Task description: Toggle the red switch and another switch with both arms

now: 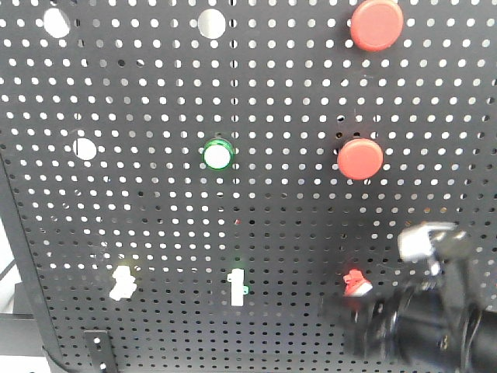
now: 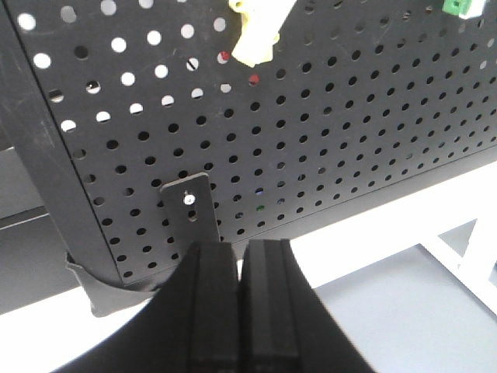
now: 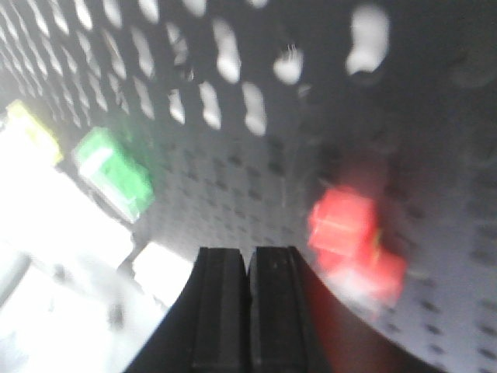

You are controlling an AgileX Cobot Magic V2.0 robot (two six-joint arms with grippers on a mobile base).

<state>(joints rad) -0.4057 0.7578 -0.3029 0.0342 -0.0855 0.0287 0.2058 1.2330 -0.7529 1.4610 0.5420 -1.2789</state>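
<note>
The red switch [image 1: 354, 282] sits low on the right of the black pegboard [image 1: 295, 225]. Its white lever points down. My right gripper [image 1: 345, 317] is just below it, a blurred black mass. In the right wrist view, the right gripper [image 3: 248, 255] is shut on nothing, and the red switch [image 3: 353, 237] lies blurred up and to the right of its tips. The pale yellow switch [image 1: 122, 281] sits low on the left. In the left wrist view, the left gripper [image 2: 241, 249] is shut and empty, well below the yellow switch [image 2: 256, 35].
A slim white toggle on a green base [image 1: 237, 286] stands between the two switches. Two large round red buttons [image 1: 359, 158] and a green-ringed button [image 1: 218, 155] are higher up. A small black bracket [image 2: 190, 206] sits near the board's lower edge, above a white frame [image 2: 458, 249].
</note>
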